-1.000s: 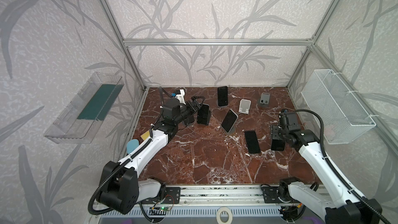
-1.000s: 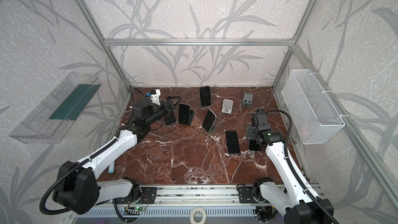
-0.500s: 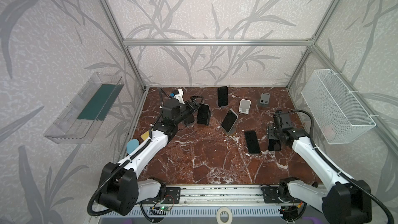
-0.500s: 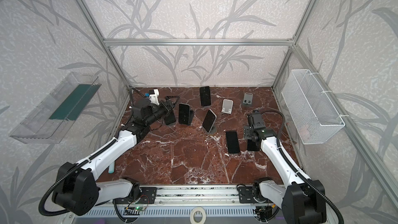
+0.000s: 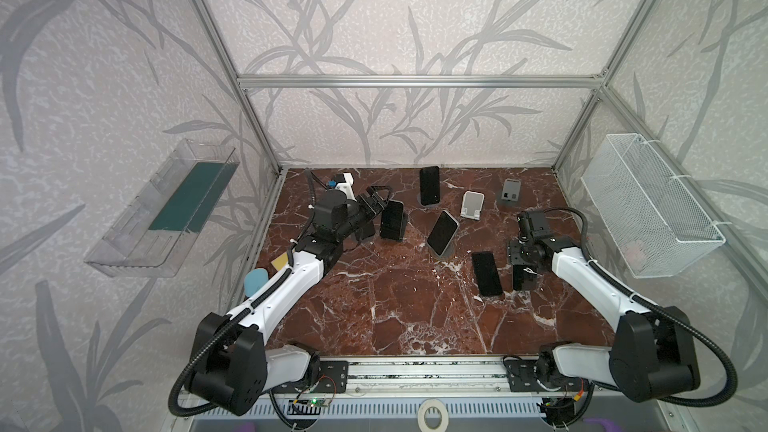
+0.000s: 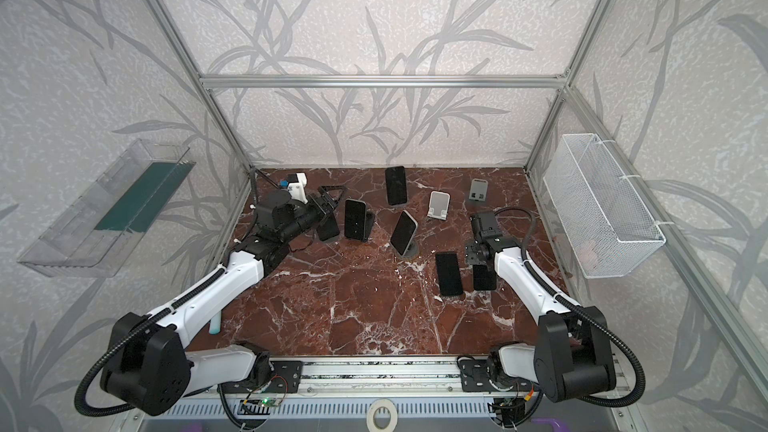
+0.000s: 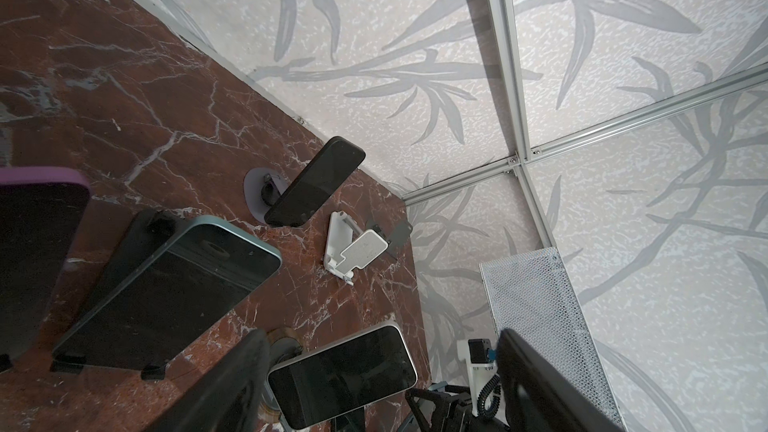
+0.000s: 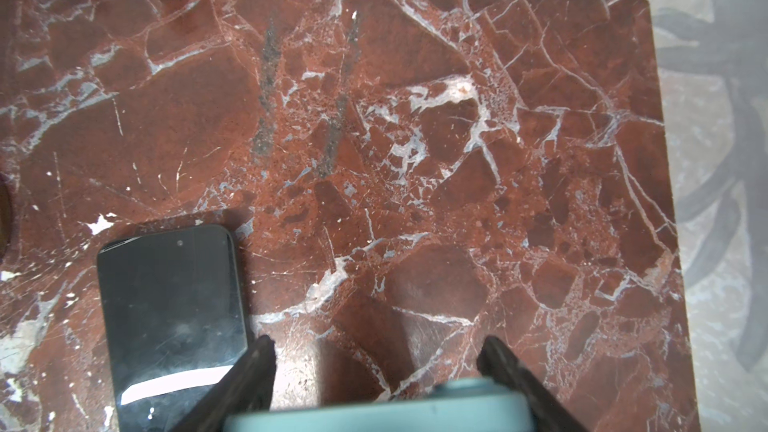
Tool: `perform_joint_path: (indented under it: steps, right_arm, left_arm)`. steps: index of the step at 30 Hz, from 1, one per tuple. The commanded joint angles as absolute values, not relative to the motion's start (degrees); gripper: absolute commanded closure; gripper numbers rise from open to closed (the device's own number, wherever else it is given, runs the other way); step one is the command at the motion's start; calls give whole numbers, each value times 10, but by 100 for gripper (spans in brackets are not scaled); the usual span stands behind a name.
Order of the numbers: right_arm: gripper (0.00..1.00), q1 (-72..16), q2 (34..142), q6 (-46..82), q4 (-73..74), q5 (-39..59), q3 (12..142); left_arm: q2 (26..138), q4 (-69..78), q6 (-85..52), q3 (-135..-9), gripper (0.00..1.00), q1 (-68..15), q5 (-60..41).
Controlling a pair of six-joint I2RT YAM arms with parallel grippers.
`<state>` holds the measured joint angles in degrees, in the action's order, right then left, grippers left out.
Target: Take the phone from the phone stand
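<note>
1. Grips the held phone (image 8: 374, 413) in the right gripper (image 8: 376, 342), jaws narrowed onto its edges, bottom centre of the wrist frame.
2. Spreads the left gripper (image 7: 380, 336) wide on nothing, with a propped phone (image 7: 166, 284) off to the lower left.
3. Looks mostly done for this handset: off any stand, upright over the marble table (image 5: 395, 305) beside a flat black phone (image 5: 486, 274), right of centre. Contact with the table unclear; setting down and release left.
4. Bends the right wrist steeply downward; stretches the left arm roughly level toward the upper left of the floor.

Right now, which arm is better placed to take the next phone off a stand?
Left. The left fingers are open, close beside a propped phone on its stand. The right fingers are shut on a teal-edged phone over the table.
</note>
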<state>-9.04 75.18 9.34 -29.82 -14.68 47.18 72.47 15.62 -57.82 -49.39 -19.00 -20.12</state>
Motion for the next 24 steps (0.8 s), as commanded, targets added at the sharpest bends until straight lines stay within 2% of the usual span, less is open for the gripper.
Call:
perform_joint_path:
  steps: [1,24]
  right_arm:
    - [35,-89,766,83,-291,-130,495]
    - [33,-88,901,63,-329,-67,563]
  left_arm:
    - [724,156,-570,-490,14,-191,-198]
    - [723,161,-571,-491,14,-191,-203]
